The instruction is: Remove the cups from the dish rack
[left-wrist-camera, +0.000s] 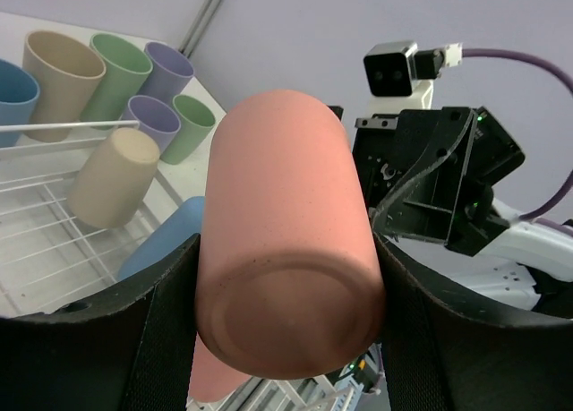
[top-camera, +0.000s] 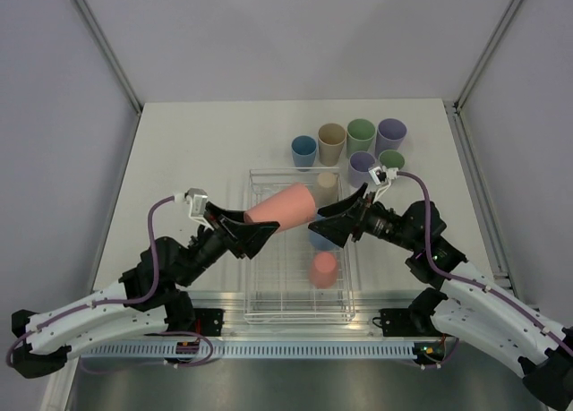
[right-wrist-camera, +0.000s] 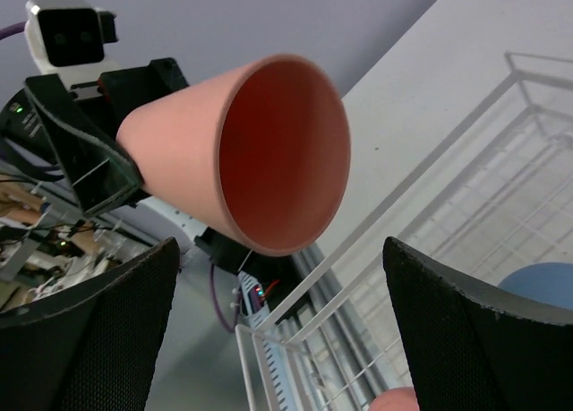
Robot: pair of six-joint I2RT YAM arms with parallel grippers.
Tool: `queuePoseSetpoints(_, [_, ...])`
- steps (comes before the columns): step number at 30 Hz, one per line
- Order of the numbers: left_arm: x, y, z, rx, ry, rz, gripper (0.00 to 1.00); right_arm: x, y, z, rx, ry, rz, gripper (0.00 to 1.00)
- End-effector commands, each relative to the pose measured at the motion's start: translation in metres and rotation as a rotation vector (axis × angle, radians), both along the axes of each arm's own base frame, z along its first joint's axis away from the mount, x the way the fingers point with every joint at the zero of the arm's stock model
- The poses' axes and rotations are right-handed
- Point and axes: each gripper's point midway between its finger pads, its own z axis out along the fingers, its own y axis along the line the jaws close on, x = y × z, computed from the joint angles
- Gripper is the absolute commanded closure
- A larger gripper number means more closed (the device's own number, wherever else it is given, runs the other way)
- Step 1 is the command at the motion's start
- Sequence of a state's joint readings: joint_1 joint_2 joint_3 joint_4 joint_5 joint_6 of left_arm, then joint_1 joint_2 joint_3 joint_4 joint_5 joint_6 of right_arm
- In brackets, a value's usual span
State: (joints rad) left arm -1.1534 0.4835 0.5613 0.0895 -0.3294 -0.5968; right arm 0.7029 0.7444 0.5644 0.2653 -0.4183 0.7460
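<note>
Your L gripper [top-camera: 255,225] clamps coral cup [top-camera: 285,205] base-first, sideways above dish rack [top-camera: 277,281]; R gripper [top-camera: 333,216] jaws wide at its mouth.

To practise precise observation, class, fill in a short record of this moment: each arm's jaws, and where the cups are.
Left jaws: shut on a coral cup, held sideways above the dish rack
Right jaws: open, facing that cup's mouth
In rack: beige cup, blue cup, second coral cup
On table beyond rack: six upright cups
</note>
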Motion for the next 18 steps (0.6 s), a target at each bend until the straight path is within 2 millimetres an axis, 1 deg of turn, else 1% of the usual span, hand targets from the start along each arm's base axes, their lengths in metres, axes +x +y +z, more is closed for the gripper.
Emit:
queuePoseSetpoints(1, [-0.007, 0.002, 0.044, -0.184, -0.037, -0.053, 0.98, -0.033, 0.002, 0.049, 0.174, -0.092, 0.159, 0.02])
queuePoseSetpoints(3, [-0.004, 0.002, 0.044, -0.186, -0.038, -0.05, 0.98, -0.037, 0.002, 0.051, 0.184, -0.095, 0.177, 0.03])
queuePoseSetpoints(4, [-0.006, 0.0, 0.045, -0.193, -0.031, -0.072, 0.98, -0.038, 0.002, 0.053, 0.193, -0.102, 0.183, 0.03])
queuePoseSetpoints(6, [-0.001, -0.007, 0.039, -0.175, -0.012, -0.084, 0.98, -0.038, 0.003, 0.051, 0.195, -0.093, 0.19, 0.03])
queuePoseSetpoints(7, [-0.002, -0.012, 0.039, -0.176, 0.002, -0.109, 0.98, -0.038, 0.003, 0.052, 0.198, -0.098, 0.191, 0.04])
queuePoseSetpoints(8, [0.001, -0.019, 0.032, -0.151, 0.024, -0.118, 0.98, -0.038, 0.002, 0.055, 0.202, -0.104, 0.189, 0.04])
queuePoseSetpoints(9, [0.003, -0.021, 0.029, -0.143, 0.036, -0.12, 0.98, -0.037, 0.003, 0.055, 0.199, -0.111, 0.188, 0.04])
queuePoseSetpoints(10, [0.002, -0.026, 0.026, -0.138, 0.055, -0.145, 0.98, -0.037, 0.004, 0.056, 0.197, -0.113, 0.188, 0.04])
queuePoseSetpoints(12, [0.006, -0.033, 0.017, -0.114, 0.082, -0.159, 0.98, -0.035, 0.003, 0.059, 0.193, -0.131, 0.183, 0.05])
queuePoseSetpoints(13, [0.003, -0.036, 0.015, -0.115, 0.093, -0.185, 0.98, -0.035, 0.004, 0.061, 0.191, -0.137, 0.18, 0.05])
queuePoseSetpoints(15, [0.008, -0.036, 0.012, -0.104, 0.105, -0.174, 0.98, -0.033, 0.005, 0.059, 0.172, -0.147, 0.178, 0.06])
queuePoseSetpoints(16, [0.009, -0.035, 0.011, -0.097, 0.108, -0.167, 0.98, -0.031, 0.006, 0.052, 0.143, -0.132, 0.174, 0.06])
queuePoseSetpoints(17, [0.008, -0.035, 0.01, -0.085, 0.109, -0.179, 0.98, -0.028, 0.006, 0.054, 0.129, -0.133, 0.159, 0.06])
queuePoseSetpoints(18, [0.009, -0.032, 0.014, -0.085, 0.105, -0.175, 0.98, -0.025, 0.005, 0.052, 0.101, -0.165, 0.137, 0.07])
